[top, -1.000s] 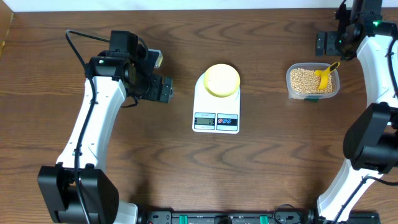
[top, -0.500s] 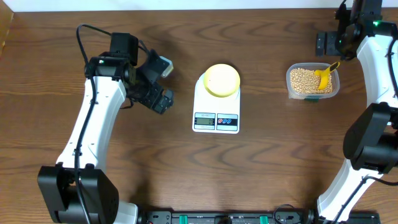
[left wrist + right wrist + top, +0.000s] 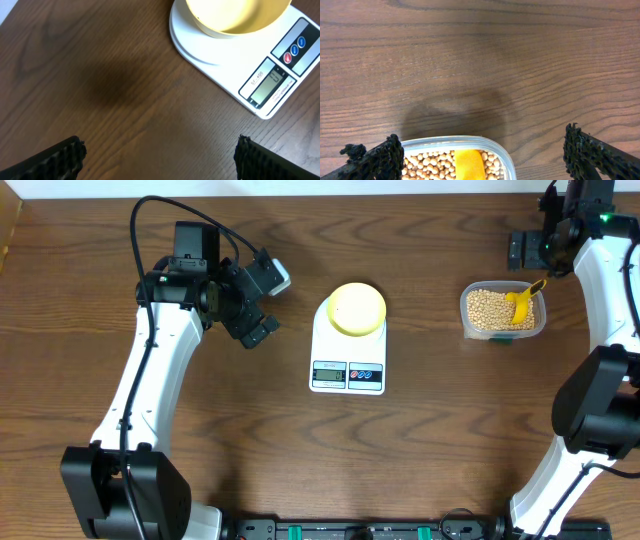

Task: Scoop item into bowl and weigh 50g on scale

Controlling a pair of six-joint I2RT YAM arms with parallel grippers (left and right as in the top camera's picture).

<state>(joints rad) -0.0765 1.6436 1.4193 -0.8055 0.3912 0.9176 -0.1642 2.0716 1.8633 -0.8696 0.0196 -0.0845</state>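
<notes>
overhead: bowl [image 3: 357, 308] sits empty on scale [image 3: 348, 365]; left gripper [image 3: 267, 303] and right gripper [image 3: 482, 145] gape, holding nothing. scooping seems unstarted; next, grasp the scoop [image 3: 521, 302].

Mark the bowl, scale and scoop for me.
bowl [image 3: 357, 308], overhead view, centre of its inside.
scale [image 3: 347, 348], overhead view, bare white top just clear of the bowl.
scoop [image 3: 519, 305], overhead view, its yellow head.

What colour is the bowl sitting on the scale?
Pale yellow; the bowl on the white scale shows best in the overhead view.
</notes>
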